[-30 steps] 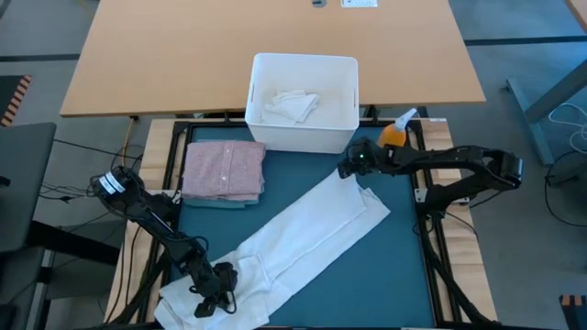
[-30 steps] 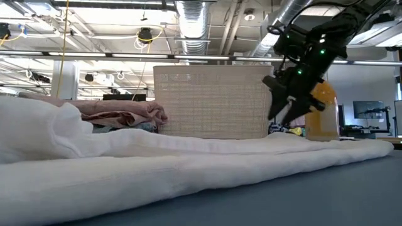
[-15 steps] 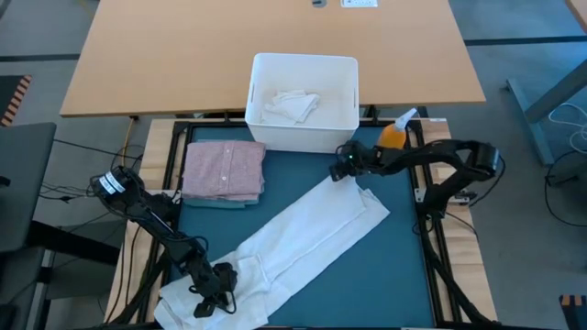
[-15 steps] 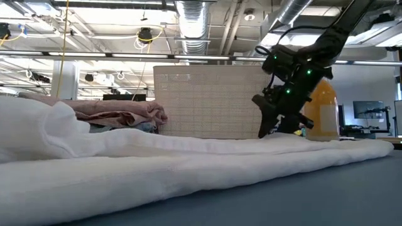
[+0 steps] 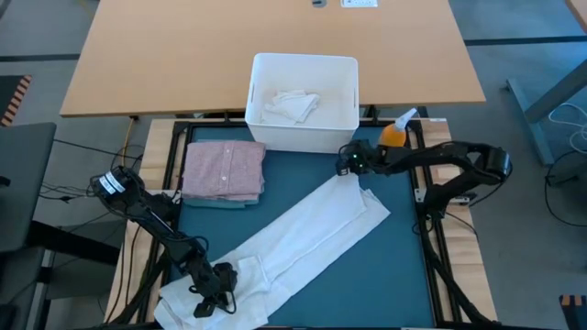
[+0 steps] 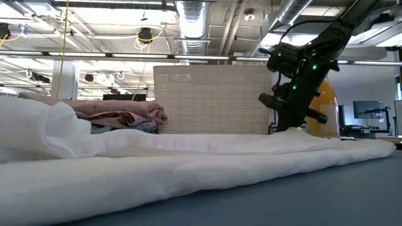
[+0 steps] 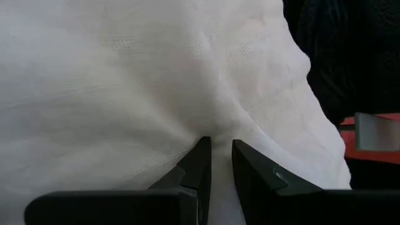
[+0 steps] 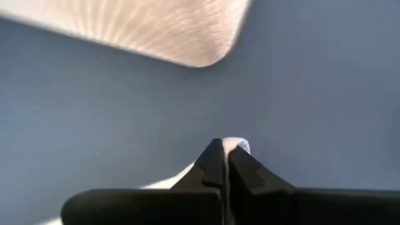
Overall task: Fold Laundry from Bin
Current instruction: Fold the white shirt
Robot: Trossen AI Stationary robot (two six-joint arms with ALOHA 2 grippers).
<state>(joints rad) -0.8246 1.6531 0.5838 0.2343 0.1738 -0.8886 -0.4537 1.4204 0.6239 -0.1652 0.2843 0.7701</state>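
A long white cloth [image 5: 303, 240] lies slantwise on the teal mat [image 5: 385, 275], from the near left to the far right. My left gripper [image 5: 213, 291] is shut on its near left end. My right gripper [image 5: 344, 170] is shut on its far right corner, just in front of the white bin [image 5: 304, 130]. The bin holds another crumpled white piece [image 5: 292, 104]. A folded pink shirt [image 5: 225, 169] rests on a folded blue garment at the mat's far left. My left gripper pinches a bunched fold of the white cloth [image 7: 219, 128] between its two fingers, slanting down from the far left. Creases run from the cloth into the fingertips. That end rests on the mat. My right gripper pinches the tip of the cloth's far corner [image 8: 236, 145] between its shut fingers, only a small bit of white showing past the tips. The fingers slant down from the right. The corner sits low, at the mat.
An orange spray bottle [image 5: 394, 134] stands just right of the bin, close behind my right arm. A bare wooden table [image 5: 183, 55] lies beyond the bin. The black frame rails [image 5: 426, 229] edge the mat on both sides.
My right gripper has sunk toward the cloth's far right corner, swung a little toward the left and back, and shut on that corner. The cloth itself lies as before, and my left gripper has kept its hold.
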